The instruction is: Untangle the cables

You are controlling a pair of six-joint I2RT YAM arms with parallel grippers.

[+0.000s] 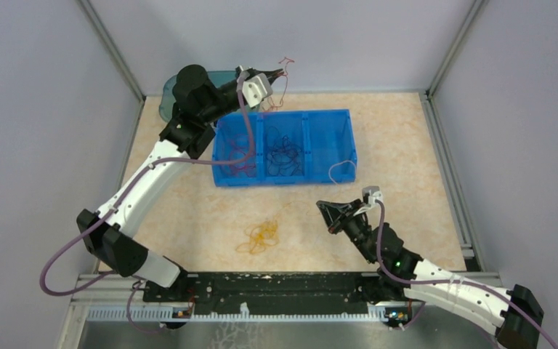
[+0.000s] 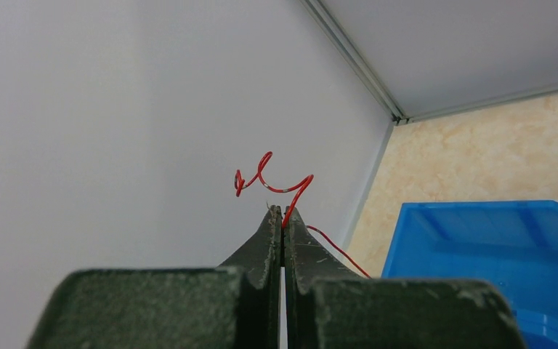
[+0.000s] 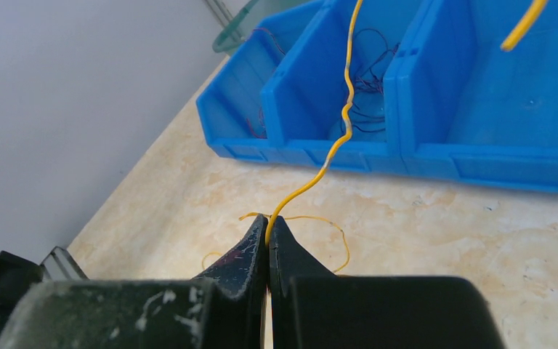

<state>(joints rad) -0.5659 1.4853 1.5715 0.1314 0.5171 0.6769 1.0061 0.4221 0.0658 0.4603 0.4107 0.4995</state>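
Left gripper (image 2: 282, 212): jaws pressed flat together, pinching a red cable (image 2: 272, 178) right at the tips. The curled end stands up just beyond the tips. The rest drops away below and to the right of the fingers, toward the blue bin (image 2: 479, 240).

The top view adds that this gripper is raised beside the bin's far left corner, with the red strand hanging down from it. Neither view shows where the strand's lower end lies.

Right gripper (image 3: 268, 224): jaws closed on a yellow cable (image 3: 334, 145). It climbs in waves from the tips, up and ahead over the bin, and leaves the top of the wrist view. A second yellow piece crosses that view's upper right corner; cannot tell if it is the same cable. A thin yellow loop lies on the table (image 3: 479, 240) just past the tips.

Only the top view shows the yellow clump (image 1: 260, 236), on the table left of the right gripper and apart from the bin. Ahead of that gripper, dark cables (image 1: 283, 154) sit in the bin's middle compartment and red strands (image 1: 238, 169) in the left one.
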